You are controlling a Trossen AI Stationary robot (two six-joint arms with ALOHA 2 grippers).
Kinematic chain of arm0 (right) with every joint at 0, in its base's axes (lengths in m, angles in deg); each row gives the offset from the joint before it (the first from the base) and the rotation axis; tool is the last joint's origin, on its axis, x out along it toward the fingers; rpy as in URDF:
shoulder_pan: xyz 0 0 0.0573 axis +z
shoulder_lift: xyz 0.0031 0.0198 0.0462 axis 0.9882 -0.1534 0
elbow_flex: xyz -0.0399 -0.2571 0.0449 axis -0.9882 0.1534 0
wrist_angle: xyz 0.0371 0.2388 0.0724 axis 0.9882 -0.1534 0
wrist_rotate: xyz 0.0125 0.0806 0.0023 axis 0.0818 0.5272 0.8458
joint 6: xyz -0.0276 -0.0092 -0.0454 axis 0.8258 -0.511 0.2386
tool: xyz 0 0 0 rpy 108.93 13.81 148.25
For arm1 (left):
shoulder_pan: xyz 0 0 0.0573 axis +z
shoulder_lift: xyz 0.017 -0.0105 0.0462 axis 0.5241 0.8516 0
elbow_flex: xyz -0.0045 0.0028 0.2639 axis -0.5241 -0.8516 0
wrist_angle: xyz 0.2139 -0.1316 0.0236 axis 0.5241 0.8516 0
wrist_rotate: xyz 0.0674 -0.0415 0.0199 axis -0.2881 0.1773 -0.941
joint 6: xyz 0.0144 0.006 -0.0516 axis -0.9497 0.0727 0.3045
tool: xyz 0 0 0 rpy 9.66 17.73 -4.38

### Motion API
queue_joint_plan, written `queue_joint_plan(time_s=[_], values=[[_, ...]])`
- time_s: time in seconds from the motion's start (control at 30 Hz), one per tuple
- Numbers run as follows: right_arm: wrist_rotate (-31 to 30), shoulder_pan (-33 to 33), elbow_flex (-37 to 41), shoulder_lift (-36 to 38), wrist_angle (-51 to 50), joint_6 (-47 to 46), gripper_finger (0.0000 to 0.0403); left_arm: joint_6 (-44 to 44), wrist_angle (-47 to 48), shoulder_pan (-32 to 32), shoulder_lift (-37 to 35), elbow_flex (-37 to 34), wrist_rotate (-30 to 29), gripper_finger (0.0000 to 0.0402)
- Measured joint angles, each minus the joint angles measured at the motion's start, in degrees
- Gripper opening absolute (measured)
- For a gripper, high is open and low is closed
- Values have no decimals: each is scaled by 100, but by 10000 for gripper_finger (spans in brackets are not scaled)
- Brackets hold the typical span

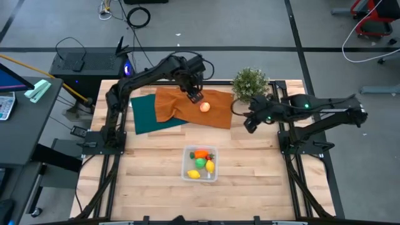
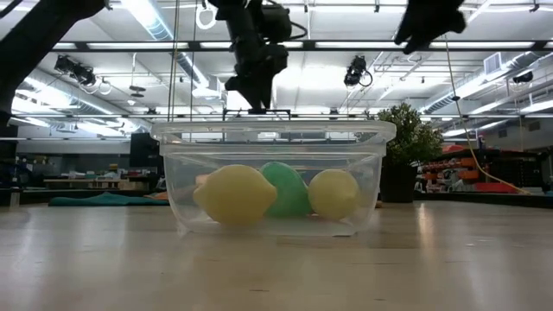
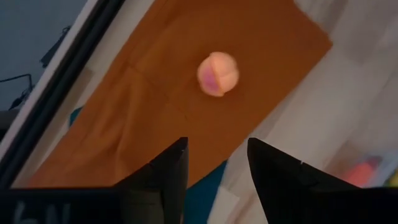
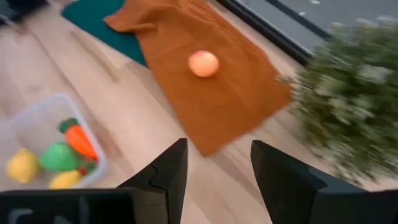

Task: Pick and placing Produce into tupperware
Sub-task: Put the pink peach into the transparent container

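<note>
The pale reddish apple (image 1: pixel 204 107) (image 3: pixel 218 73) (image 4: pixel 203 63) lies on an orange cloth (image 1: pixel 194 107) near the table's far edge. My left gripper (image 1: pixel 195 97) (image 3: pixel 217 146) hovers open above the cloth, just short of the apple on its far-left side. The clear tupperware (image 1: pixel 187 173) (image 2: pixel 272 138) (image 4: pixel 25 121) stands at the table's middle near side. It holds the carrot (image 4: pixel 81 142), the green round one (image 4: pixel 57 157) and two lemons (image 2: pixel 235 195) (image 2: pixel 333 192). My right gripper (image 1: pixel 249 125) (image 4: pixel 219 149) hangs open to the apple's right, beside the plant.
A bushy potted plant (image 1: pixel 250 83) (image 4: pixel 354 106) stands at the far right, close to my right arm. A dark green cloth (image 1: pixel 147 114) lies partly under the orange one on the left. Bare wood (image 1: pixel 144 162) spreads around the tupperware.
</note>
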Motion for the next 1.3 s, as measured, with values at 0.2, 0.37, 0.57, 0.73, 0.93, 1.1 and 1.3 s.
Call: queue_joint_plan(time_s=[0.2,0.37,0.57,0.73,0.93,1.1,1.3], values=[[418,-524,2,-377,694,406,146,-347,380,397,-131,0,2,163],[1018,-1006,4,-756,1208,771,146,-530,430,671,-401,-2,7,153],[1576,-1430,4,-1257,1766,1183,146,-677,427,910,-737,-2,19,143],[2069,-1759,4,-1727,2208,1432,146,-739,385,1072,-1036,-72,185,134],[2299,-2061,-111,-2246,2403,1724,146,-728,-1,1150,-1708,-812,310,122],[2647,-2231,-585,-2656,2400,2129,146,-510,-735,1177,-2518,-1982,351,113],[2950,-2430,-1667,-3372,1859,2940,147,-31,-1585,1157,-3490,-3481,415,111]])
